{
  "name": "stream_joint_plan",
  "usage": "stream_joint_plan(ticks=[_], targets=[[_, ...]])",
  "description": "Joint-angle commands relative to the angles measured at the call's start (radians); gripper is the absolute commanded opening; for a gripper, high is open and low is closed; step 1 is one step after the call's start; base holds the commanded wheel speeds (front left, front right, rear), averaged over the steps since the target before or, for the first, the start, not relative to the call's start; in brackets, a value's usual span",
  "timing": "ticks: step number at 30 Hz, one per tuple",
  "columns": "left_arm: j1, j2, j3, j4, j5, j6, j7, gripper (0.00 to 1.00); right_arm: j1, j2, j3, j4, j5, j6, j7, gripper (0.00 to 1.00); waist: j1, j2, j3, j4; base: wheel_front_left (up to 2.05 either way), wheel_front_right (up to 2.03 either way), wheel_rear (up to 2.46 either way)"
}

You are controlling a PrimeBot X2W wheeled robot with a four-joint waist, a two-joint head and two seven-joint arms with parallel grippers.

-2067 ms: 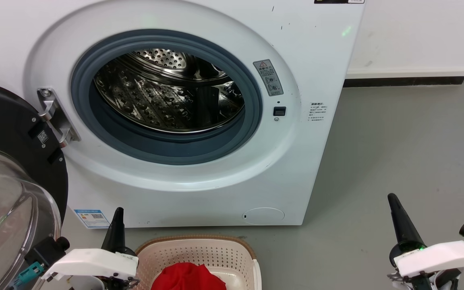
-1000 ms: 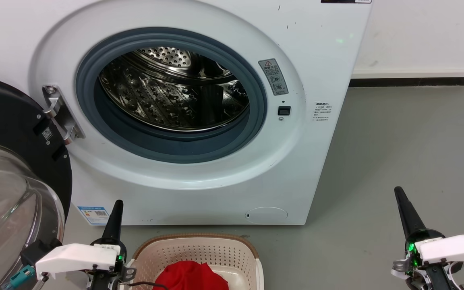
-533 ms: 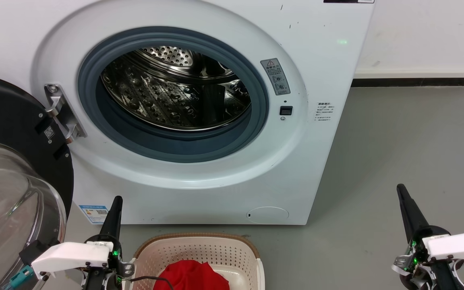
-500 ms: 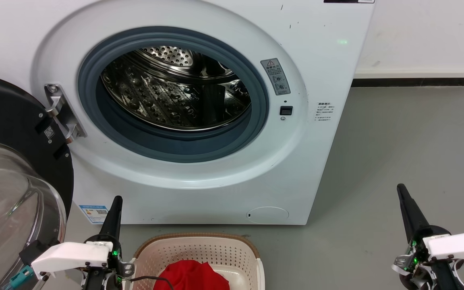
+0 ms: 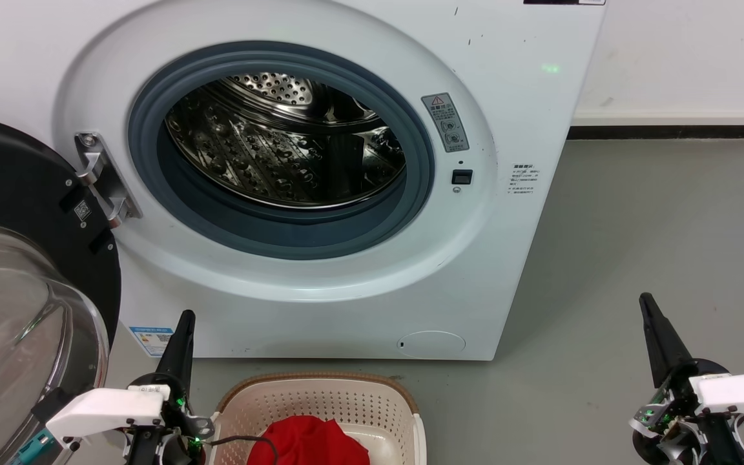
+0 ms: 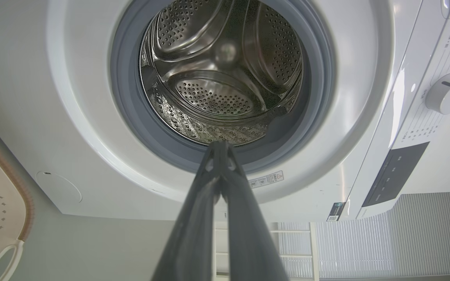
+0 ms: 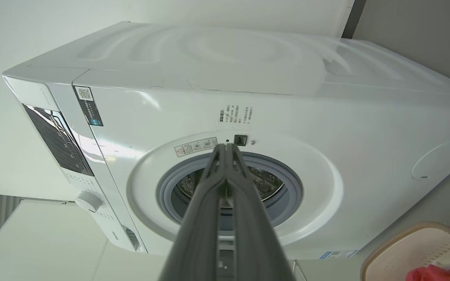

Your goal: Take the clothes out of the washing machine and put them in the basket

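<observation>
Left jaws edged leftward, clothes [image 5: 317, 442] (red) alongside

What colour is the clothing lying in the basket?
The clothing is bright red, lying in the cream basket; the head view shows it best.

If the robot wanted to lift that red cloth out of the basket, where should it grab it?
Probably the bunched hump at the top of the red cloth, coming straight down from above. The basket walls close it in on the sides, and the raised folds look easy to pinch.
</observation>
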Motion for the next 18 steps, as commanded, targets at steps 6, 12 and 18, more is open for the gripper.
stream_joint_plan(ticks=[6, 12, 18], targets=[[-0.017, -0.002, 0.01, 0.004, -0.054, -0.011, 0.014, 0.0, -0.021, 0.003, -0.008, 0.012, 0.055, 0.0, 0.01, 0.0, -0.0001, 0.0, 0.001, 0.003, 0.0, 0.0, 0.0], [-0.019, -0.003, 0.013, 0.007, -0.079, -0.013, 0.02, 0.0, -0.024, 0.004, -0.012, 0.016, 0.077, 0.0, 0.015, 0.0, -0.0001, 0.0, 0.001, 0.004, 0.0, 0.0, 0.0], [-0.018, -0.003, 0.012, 0.006, -0.077, -0.013, 0.019, 0.0, -0.025, 0.006, -0.014, 0.016, 0.073, 0.0, 0.017, 0.0, -0.0001, 0.0, 0.001, 0.004, 0.0, 0.0, 0.0]])
